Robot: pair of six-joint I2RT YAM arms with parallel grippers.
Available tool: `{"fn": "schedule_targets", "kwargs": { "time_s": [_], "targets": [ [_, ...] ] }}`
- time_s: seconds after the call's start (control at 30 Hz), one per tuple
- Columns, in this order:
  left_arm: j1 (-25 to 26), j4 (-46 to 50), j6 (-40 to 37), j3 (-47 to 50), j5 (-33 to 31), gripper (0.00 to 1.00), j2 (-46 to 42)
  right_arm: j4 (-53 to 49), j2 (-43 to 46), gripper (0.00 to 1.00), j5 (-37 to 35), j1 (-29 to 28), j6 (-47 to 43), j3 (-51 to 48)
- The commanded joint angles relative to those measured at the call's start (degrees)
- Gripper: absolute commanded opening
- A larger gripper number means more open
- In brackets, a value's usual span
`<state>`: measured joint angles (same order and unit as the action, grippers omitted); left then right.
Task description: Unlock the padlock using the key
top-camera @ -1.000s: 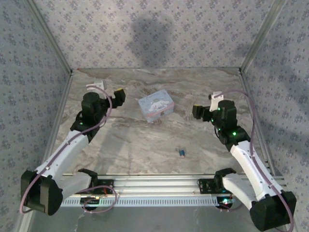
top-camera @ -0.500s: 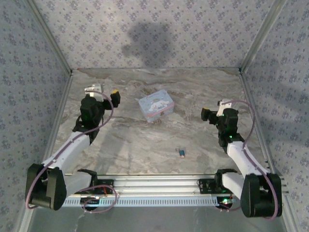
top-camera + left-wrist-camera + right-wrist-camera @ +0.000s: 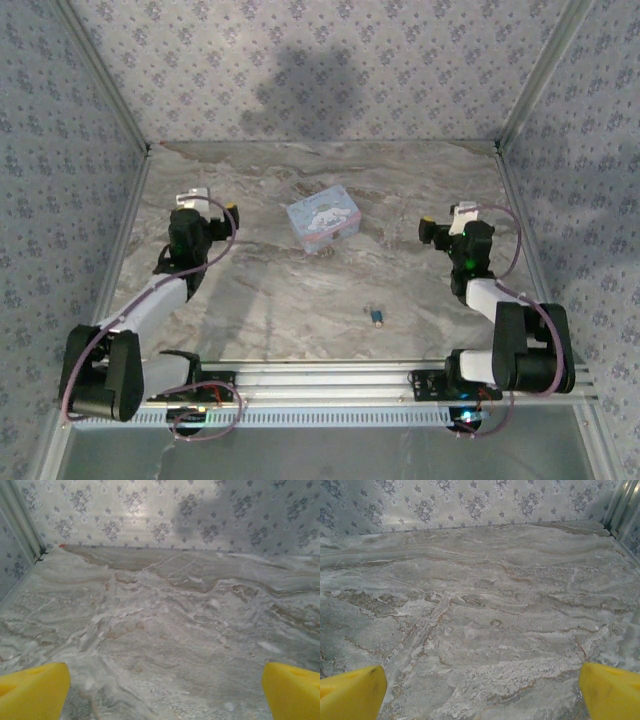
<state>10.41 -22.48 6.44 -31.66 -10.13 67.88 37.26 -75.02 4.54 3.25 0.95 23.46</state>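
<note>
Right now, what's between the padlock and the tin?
Nothing, just bare table between the padlock and the tin, seen from the top camera.

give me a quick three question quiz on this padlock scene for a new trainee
1. True or false: the padlock lies on the table, apart from the tin.
2. Which lies closer to the table's near edge? A the padlock, B the tin.
3. Fill in: the left tool and right tool both stand ___, holding nothing.
Key: 1 true; 2 A; 3 open.
</note>
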Motion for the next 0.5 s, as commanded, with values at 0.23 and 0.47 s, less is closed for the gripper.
{"fn": "schedule_targets", "kwargs": {
  "time_s": [0.23, 0.47],
  "targets": [
    [-2.2, -2.5, -2.8, 1.2, -0.8, 0.98, 3.0, -2.7, 1.8, 1.00, 0.7, 0.5, -2.0, 0.3],
    [-2.5, -7.5, -5.5, 1.9, 0.7, 0.98, 7.4, 3.0, -2.0, 1.00, 2.1, 0.6, -2.7, -2.0]
  ]
}}
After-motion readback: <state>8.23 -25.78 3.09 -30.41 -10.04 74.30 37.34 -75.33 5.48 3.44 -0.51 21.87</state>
